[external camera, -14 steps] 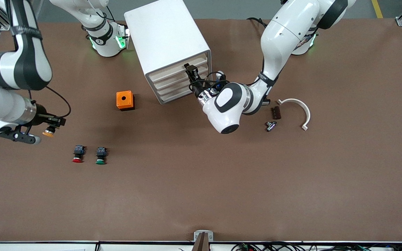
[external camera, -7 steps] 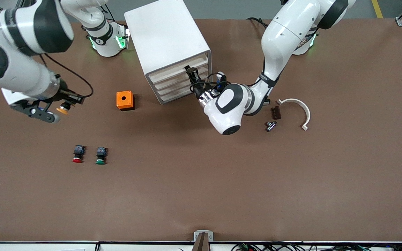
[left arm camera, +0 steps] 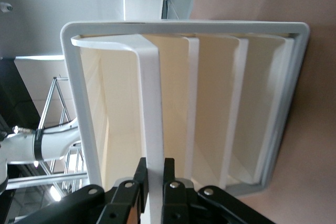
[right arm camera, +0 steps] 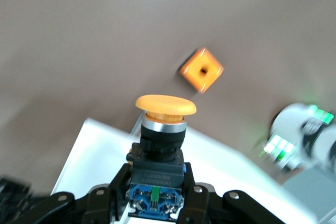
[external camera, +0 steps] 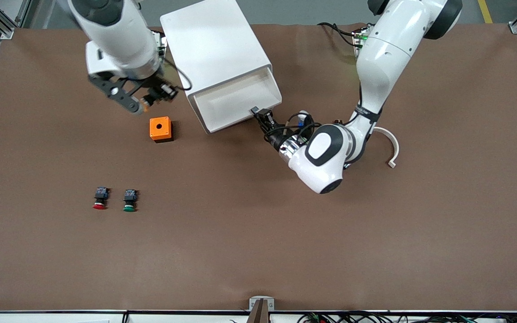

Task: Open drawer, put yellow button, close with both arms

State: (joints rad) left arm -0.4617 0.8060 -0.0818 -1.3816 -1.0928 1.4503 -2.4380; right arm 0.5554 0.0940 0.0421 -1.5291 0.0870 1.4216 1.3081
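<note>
Two arms are at work over the brown bench (external camera: 258, 242). Left pincer (external camera: 256, 110) is clamped tight on the front edge of the top drawer (external camera: 236, 104), which is pulled well out of the white cabinet (external camera: 211, 45); its white inside shows bare in front view. Left wrist view has the fingers (left arm camera: 140, 174) pinching the cream front lip, w/ the other drawer fronts stacked beside it.

Right pincer (external camera: 157, 95) is up in the air beside the cabinet, over the bench between the cabinet & the orange box (external camera: 160, 129), closed on the yellow button (right arm camera: 164, 109). Right wrist view: fingers grip the button's black body, blue rear block between them, yellow cap pointing away from the wrist. Part of the white cabinet top shows under it there, orange box farther off.

Red button (external camera: 100, 198) & green button (external camera: 129, 200) sit side by side on the bench, nearer the front camera, toward the right arm's end, apart from each other. White curved clip (external camera: 389, 143) lies just beside the left arm's wrist.
</note>
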